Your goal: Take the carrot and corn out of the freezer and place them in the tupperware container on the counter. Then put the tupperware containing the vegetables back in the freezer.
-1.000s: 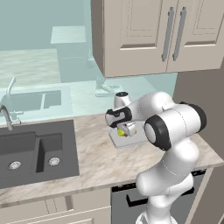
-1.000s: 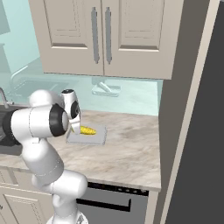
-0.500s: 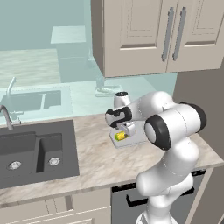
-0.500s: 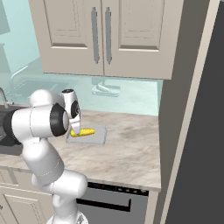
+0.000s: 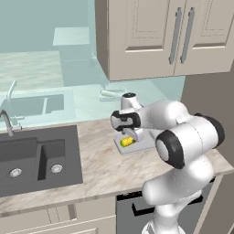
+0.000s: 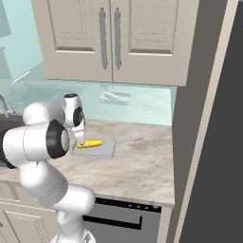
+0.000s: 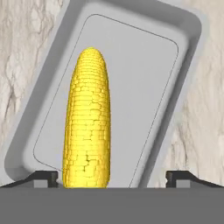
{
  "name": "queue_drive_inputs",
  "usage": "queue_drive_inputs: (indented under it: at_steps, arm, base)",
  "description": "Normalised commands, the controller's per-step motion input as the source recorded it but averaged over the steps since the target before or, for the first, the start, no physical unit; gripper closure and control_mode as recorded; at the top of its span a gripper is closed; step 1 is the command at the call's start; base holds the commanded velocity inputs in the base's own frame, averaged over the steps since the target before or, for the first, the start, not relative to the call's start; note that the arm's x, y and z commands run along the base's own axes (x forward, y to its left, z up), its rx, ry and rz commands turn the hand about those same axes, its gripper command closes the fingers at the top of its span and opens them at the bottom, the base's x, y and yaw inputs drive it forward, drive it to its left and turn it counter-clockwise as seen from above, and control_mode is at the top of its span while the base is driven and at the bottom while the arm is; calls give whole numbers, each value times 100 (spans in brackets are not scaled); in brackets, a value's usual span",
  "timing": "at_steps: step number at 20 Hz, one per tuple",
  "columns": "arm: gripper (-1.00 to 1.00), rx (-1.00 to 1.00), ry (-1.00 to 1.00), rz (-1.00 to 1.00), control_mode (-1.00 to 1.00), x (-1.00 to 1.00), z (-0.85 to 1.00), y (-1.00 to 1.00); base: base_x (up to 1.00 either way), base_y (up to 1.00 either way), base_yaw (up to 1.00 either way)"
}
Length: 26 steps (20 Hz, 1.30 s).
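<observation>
From the left base, we see the end effector (image 5: 129, 137) poised over the tupperware container (image 5: 141, 145) on the marbled surface (image 5: 98, 167). From the right base, the corn (image 6: 90, 143) lies in the container just below it. Through the hand camera, its fingers stand wide apart, holding nothing. We judge the carrot and the return to the freezer remain.
</observation>
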Motion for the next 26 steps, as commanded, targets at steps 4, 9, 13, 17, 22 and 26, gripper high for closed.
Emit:
queue_drive_inputs:
  at_steps: [4,9,13,17,22,26]
  arm:
    - [-100,0,-3,3,-100,-74,57,0]
    - [-100,-1,-1,5,-100,-75,46,-11]
    - [-100,-1,0,1,-100,-65,15,-23]
    - [-100,0,-8,1,-100,-79,30,-38]
    - [-100,-2,-12,24,-100,-43,62,-29]
    - [-100,-8,-14,45,-100,-50,65,-42]
  base:
    - [0,0,0]
    - [0,0,0]
    - [0,0,0]
    - [0,0,0]
    - [0,0,0]
    - [0,0,0]
